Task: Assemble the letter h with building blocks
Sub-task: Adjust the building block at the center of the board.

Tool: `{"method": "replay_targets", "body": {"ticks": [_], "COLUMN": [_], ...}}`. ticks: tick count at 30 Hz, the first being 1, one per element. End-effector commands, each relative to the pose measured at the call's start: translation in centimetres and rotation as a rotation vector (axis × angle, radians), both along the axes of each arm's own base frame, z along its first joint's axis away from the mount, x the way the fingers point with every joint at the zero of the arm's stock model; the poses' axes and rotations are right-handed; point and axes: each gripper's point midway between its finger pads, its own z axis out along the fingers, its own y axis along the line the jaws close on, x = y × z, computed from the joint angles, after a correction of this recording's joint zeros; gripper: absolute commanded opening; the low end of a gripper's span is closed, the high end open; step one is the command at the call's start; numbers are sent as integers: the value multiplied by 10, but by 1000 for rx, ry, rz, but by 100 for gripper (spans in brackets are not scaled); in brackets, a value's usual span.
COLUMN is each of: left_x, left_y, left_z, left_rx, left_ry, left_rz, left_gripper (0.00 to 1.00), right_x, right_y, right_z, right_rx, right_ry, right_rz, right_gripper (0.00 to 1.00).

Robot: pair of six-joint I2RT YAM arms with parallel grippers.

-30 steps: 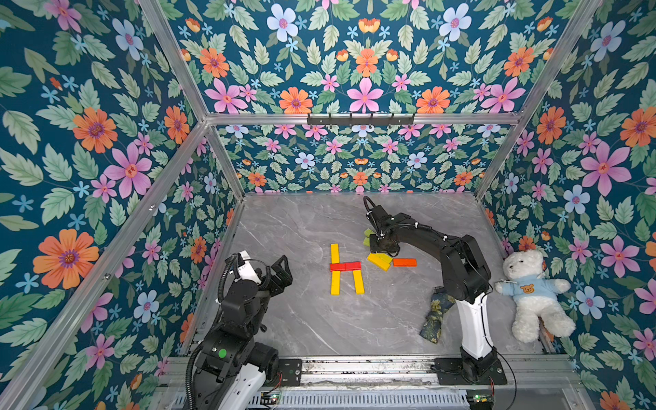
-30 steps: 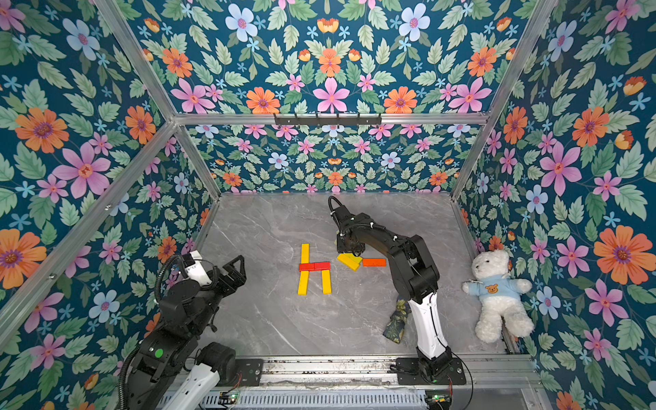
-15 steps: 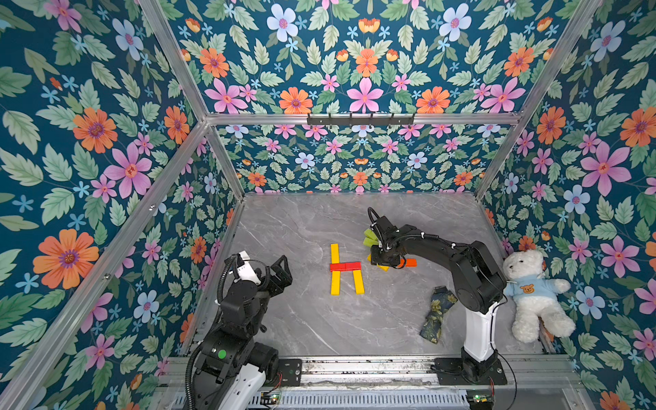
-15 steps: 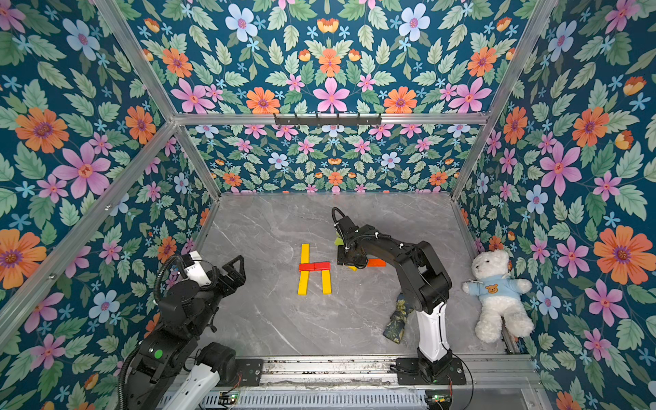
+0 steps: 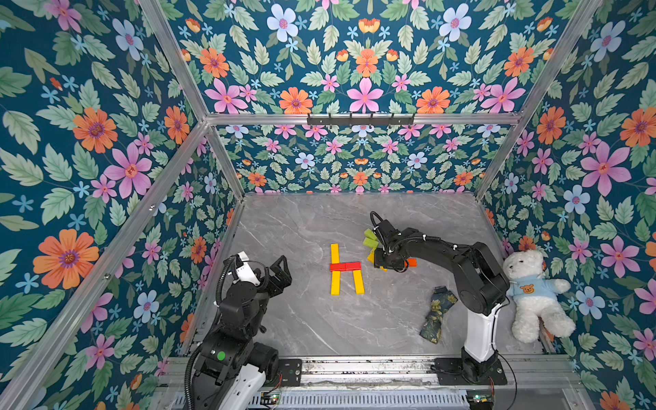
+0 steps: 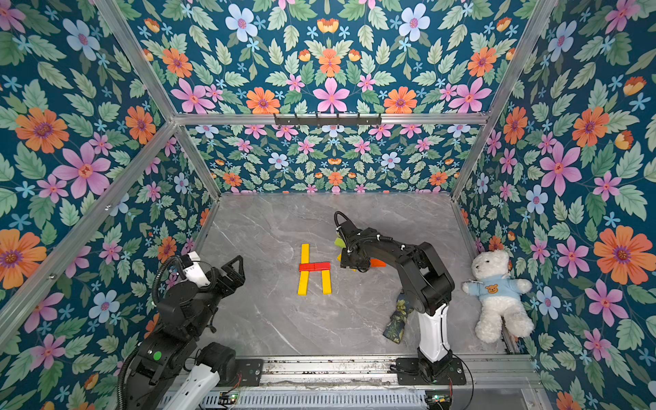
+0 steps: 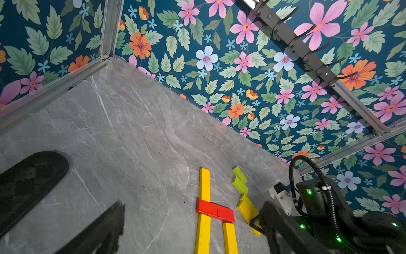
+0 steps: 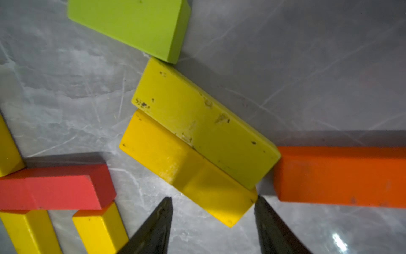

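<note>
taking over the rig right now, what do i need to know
Left gripper open, near its base, away from the blocks.
Right gripper open, low over a spare yellow block, gripping nothing.
Letter h lies flat: yellow upright, red crossbar, short yellow leg.
Lime-green blocks and orange block sit beside it.
Left: h looks complete; probably just lift the right arm clear.

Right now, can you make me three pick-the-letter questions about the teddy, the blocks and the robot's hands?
1. Where is the teddy bear? A on the blocks B beside the right arm C in a gripper
2. What colour is the h's crossbar? A red B blue C orange
3. The left gripper is: A holding a block B shut C open, empty

Answers: 1 B, it sits by that arm's base. 2 A, two red blocks cross the yellow bars. 3 C, its fingers stand apart, nothing between.
</note>
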Motion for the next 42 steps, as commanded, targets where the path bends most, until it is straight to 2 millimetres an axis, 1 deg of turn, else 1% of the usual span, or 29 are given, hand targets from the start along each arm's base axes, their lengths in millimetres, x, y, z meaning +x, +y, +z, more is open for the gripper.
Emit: {"method": "replay_targets", "body": {"ticks": [1, 4, 8, 14, 18, 20, 23, 28, 31, 33, 37, 39, 42], "left_x": [1, 1, 1, 2, 2, 2, 2, 2, 1, 1, 2, 3, 3], "left_y": [2, 2, 3, 1, 0, 1, 1, 1, 2, 3, 2, 1, 0], "left_z": [3, 3, 3, 2, 1, 1, 2, 2, 2, 2, 2, 2, 2], "left_rx": [-7, -6, -5, -7, -5, -6, -6, -5, -4, -3, -3, -3, -3], "left_ry": [-17, -14, -14, -11, -6, -9, -10, -8, -8, -8, -8, -6, -5], "left_rz": [16, 17, 19, 11, 9, 10, 10, 13, 15, 19, 18, 14, 9], "left_gripper": [100, 100, 100, 100, 100, 100, 100, 100, 100, 100, 100, 100, 100], "right_x": [-1, 0, 1, 6, 9, 11, 18, 30, 34, 34, 33, 33, 31], "right_y": [6, 18, 21, 16, 15, 15, 21, 29, 32, 32, 25, 24, 15], "right_z": [-2, 3, 4, -2, 1, 2, 3, 0, -4, -6, -7, -6, -6], "right_rx": [10, 26, 4, -61, -108, -99, -67, -82, -88, -93, -107, -103, -115], "right_ry": [8, 1, 7, 8, -14, -21, -26, -19, -10, -5, -7, -18, -11], "right_rz": [28, 62, 80, 85, 104, 103, 114, 144, 156, 159, 126, 104, 60], "right_gripper": [61, 57, 56, 64, 64, 64, 67, 67, 64, 60, 48, 45, 41]}}
